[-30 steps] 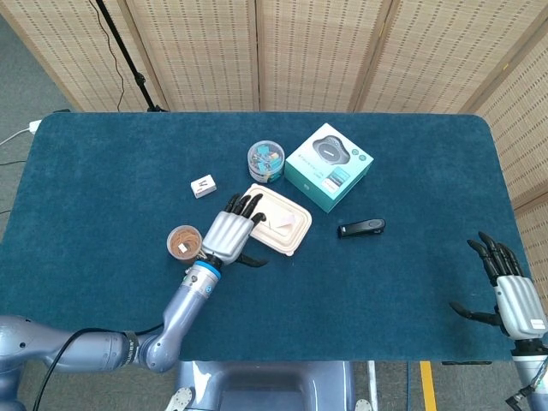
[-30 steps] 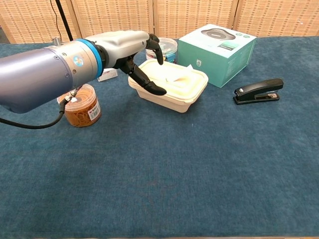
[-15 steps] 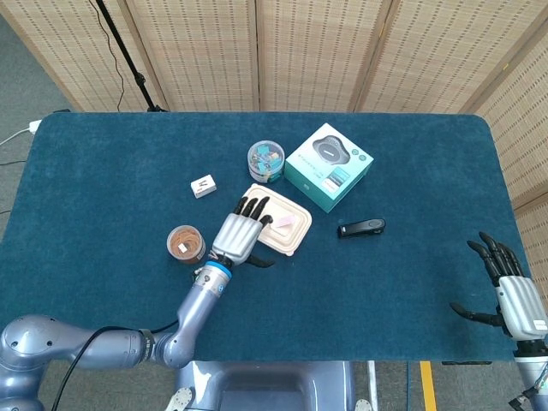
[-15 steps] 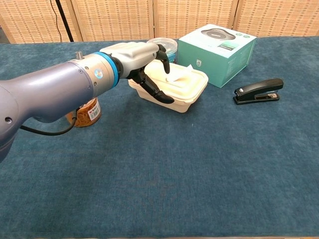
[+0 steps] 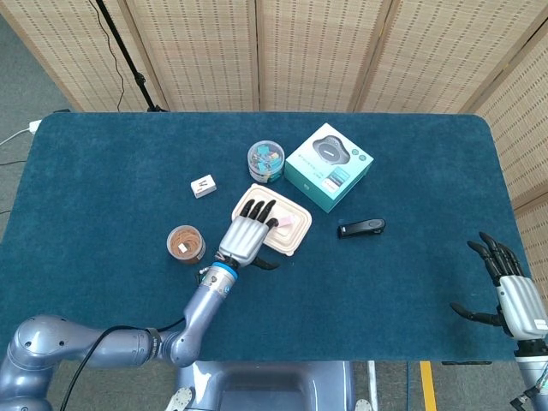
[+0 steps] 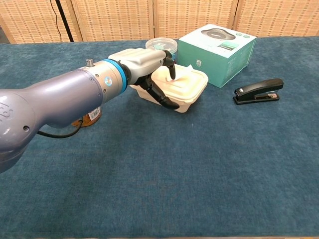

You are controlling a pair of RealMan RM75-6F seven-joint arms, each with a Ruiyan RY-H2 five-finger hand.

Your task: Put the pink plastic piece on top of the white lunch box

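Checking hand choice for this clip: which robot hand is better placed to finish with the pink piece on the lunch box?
The left robot hand. It is over the white lunch box, fingertips by the pink plastic piece on the lid. The right robot hand hangs open at the table's right edge.

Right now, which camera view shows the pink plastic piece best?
The head view: pink plastic piece shows from above on the white lunch box, beside the left hand. The chest view shows it paler, partly behind fingers.

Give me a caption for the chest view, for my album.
Left hand reaching over the white lunch box, fingers at the pink piece lying on its lid.
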